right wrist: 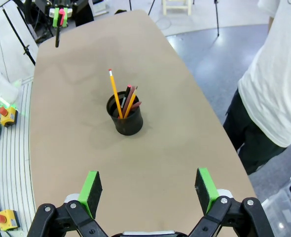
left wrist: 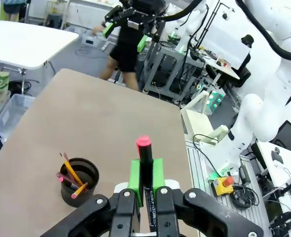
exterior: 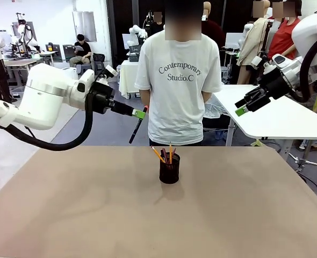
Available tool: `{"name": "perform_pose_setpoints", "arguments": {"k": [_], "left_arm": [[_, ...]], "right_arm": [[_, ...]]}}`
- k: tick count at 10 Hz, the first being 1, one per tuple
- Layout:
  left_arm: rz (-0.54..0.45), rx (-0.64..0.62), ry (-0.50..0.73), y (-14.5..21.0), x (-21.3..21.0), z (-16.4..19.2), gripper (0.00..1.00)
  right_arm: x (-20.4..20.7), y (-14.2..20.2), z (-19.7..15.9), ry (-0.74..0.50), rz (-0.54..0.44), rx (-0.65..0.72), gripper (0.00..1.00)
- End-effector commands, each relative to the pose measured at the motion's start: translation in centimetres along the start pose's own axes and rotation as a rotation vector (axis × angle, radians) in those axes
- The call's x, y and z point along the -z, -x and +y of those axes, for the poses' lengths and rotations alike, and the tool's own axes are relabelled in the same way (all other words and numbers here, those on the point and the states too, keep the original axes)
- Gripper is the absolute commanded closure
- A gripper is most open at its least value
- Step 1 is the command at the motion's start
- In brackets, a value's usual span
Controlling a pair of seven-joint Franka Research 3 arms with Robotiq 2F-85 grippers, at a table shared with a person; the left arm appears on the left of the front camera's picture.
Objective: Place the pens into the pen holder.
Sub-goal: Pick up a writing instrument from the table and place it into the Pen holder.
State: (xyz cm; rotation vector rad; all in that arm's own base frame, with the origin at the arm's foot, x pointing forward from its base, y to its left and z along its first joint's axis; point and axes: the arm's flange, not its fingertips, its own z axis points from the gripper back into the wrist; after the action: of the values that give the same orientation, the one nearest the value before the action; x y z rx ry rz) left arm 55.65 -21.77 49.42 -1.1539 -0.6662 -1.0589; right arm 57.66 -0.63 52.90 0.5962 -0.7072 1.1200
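Observation:
The black mesh pen holder (exterior: 169, 171) stands on the tan table (exterior: 67, 215) near its far middle, with yellow-orange pencils (exterior: 157, 153) and reddish pens (right wrist: 130, 95) upright in it. Left of the holder and well above the table, my left gripper (exterior: 141, 113) is shut on a black pen with a pinkish-red end (exterior: 135, 130), which hangs tilted below the pads. In the left wrist view this pen (left wrist: 145, 158) sits between the green pads (left wrist: 134, 176), and the holder (left wrist: 80, 181) lies lower left. My right gripper (exterior: 239, 107) hovers high at the right, open, with nothing between its fingers (right wrist: 206, 186).
A person in a white T-shirt (exterior: 177, 80) stands at the table's far edge, right behind the holder. A white table (exterior: 276, 115) stands at the back right. Bare tabletop surrounds the holder (right wrist: 126, 118) on all sides.

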Motion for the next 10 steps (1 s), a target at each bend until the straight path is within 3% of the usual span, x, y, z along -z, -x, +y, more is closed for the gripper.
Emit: {"name": "perform_pose_setpoints", "arguments": {"k": [1,4,6,8,10], "left_arm": [[0.023,-0.028,-0.015,-0.6,0.2,0.0,1.00],[0.012,-0.022,-0.011,-0.1,0.6,-0.1,1.00],[-0.095,-0.063,0.044,0.6,1.2,1.5,1.00],[-0.234,0.023,0.021,1.0,3.9,3.4,1.00],[-0.295,0.158,-0.001,0.9,5.8,5.3,1.00]], "right_arm": [[0.0,-0.3,-0.2,0.009,-0.003,-0.003,0.00],[0.0,-0.3,-0.2,0.009,-0.003,-0.003,0.00],[0.0,-0.3,-0.2,0.009,-0.003,-0.003,0.00],[0.0,-0.3,-0.2,0.009,-0.003,-0.003,0.00],[0.0,-0.3,-0.2,0.009,-0.003,-0.003,0.00]]}}
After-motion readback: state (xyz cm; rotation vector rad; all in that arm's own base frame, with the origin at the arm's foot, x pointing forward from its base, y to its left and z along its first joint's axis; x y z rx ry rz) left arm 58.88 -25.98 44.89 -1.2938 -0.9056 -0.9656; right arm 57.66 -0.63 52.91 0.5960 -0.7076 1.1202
